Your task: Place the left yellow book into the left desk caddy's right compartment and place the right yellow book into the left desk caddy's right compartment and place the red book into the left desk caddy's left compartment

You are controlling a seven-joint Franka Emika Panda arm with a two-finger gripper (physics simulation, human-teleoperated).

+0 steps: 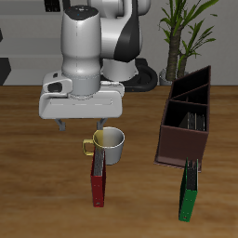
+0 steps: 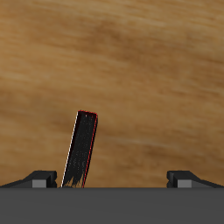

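Your tool (image 1: 79, 124) hangs with jaws spread and empty above the surface (image 1: 28, 177). The red book (image 1: 98, 177) lies just ahead and below, beside the mug (image 1: 108, 144). Centre over its spine, then descend squarely so neither finger clips the mug.

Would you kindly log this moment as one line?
gripper: open, empty | red book: on table beside mug | left desk caddy: two books inside

wooden table (image 1: 28, 186), potted plant (image 1: 186, 33) behind
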